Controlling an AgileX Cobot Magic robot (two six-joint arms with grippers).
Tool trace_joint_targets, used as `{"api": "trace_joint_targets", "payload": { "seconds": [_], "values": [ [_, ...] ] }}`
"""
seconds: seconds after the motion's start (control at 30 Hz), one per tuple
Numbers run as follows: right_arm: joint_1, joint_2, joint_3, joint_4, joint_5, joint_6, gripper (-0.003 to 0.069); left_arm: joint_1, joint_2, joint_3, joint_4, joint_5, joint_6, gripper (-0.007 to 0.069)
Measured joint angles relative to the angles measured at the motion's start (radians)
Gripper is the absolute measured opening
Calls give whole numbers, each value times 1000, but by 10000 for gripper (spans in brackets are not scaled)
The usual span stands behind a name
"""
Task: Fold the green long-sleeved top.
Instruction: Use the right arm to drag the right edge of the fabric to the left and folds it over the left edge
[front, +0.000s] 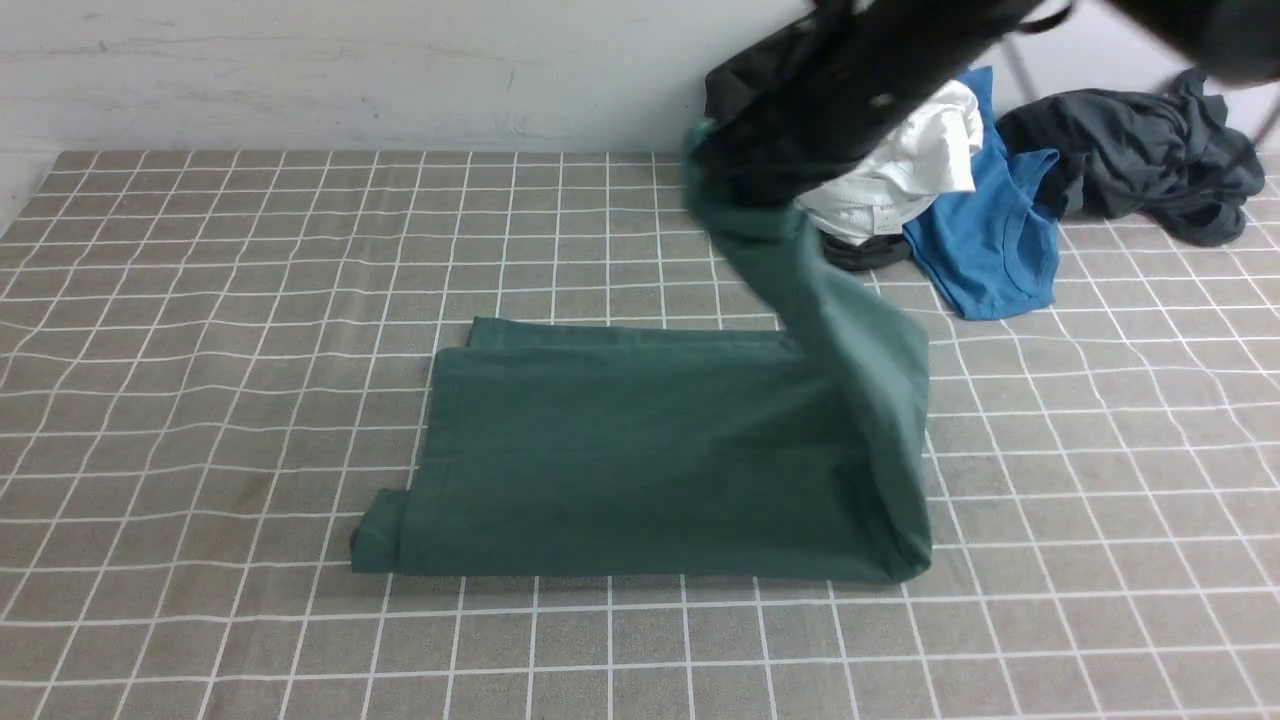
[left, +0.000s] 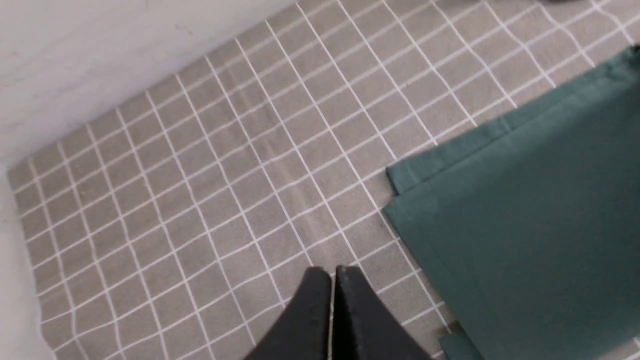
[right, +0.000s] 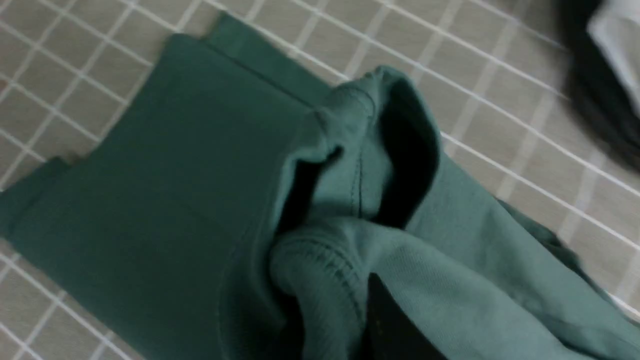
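1. At the centre of the front view, the green long-sleeved top (front: 640, 460) lies folded flat on the checked tablecloth (front: 200, 400); its right end rises toward the upper left;
2. up there the right gripper (right: 387, 320) is clamped on that lifted cloth;
3. the left gripper (left: 332, 300) hovers over bare tablecloth, jaws pressed together.

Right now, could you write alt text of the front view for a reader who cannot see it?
A dark green long-sleeved top lies folded into a rectangle on a grey checked tablecloth, its right end lifted by the blurred black right arm. At the back right lie a blue shirt, a white garment and a dark grey garment.
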Motion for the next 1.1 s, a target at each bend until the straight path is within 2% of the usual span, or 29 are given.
{"api": "trace_joint_targets", "payload": {
  "seconds": [0.13,0.3,0.4,0.53,0.57,0.6,0.63,0.67,0.73,0.8,0.87,1.0,1.1],
  "values": [
    [135,236,-202,40,0,2,13,2,-113,14,-1,1,-24,-7],
    [192,416,-352,59,0,28,28,2,-189,93,-1,5,-26,-7],
    [195,484,-392,113,1,30,127,2,-226,158,-1,12,-29,-7],
    [183,480,-407,187,27,30,357,2,-260,193,-1,22,-32,-7],
    [178,472,-412,188,45,30,416,2,-264,193,-1,22,-33,-7],
    [177,470,-413,188,45,30,416,2,-265,193,-1,22,-34,-7],
    [170,452,-422,163,57,30,498,2,-274,196,-1,22,-41,-7],
    [165,435,-421,136,61,34,537,2,-280,196,-1,22,-46,-7],
    [157,406,-409,73,62,58,578,2,-286,196,-1,22,-55,-7],
    [154,375,-376,4,63,88,589,2,-294,198,-2,22,-67,-7],
    [157,368,-334,-10,63,99,576,2,-299,205,-2,22,-68,-7],
    [187,382,-250,12,61,96,531,2,-315,242,-5,22,-68,-7],
    [256,412,-180,34,62,58,472,2,-334,303,-9,22,-71,-7]
  ]
}}
